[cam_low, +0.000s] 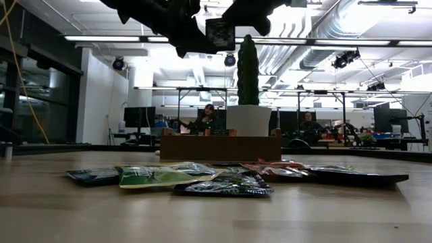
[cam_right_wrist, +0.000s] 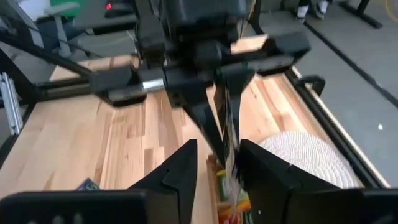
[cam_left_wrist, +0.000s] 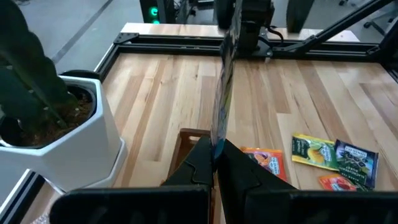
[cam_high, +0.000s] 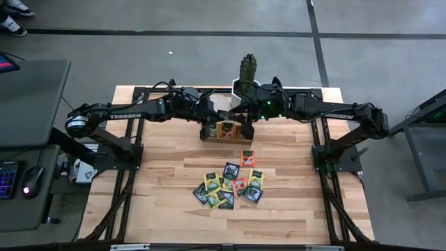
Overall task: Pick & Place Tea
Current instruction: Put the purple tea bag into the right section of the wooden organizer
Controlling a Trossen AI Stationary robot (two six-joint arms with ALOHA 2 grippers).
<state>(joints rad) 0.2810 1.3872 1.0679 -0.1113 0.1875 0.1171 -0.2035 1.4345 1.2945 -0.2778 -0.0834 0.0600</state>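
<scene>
Up above the wooden tray (cam_high: 224, 130), left hand (cam_left_wrist: 214, 155) is clamped on a dark tea packet (cam_left_wrist: 224, 81) held edge-on. Right hand (cam_right_wrist: 217, 158) hangs w/ fingers apart around that packet. Other tea packets (cam_high: 230, 185) lie scattered mid-worktop (cam_high: 167, 174), in front of the tray.

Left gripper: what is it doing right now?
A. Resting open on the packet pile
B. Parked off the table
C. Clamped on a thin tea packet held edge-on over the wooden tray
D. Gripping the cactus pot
C: in the left wrist view the left gripper is shut on a tea packet seen edge-on, with the wooden tray just below.
</scene>
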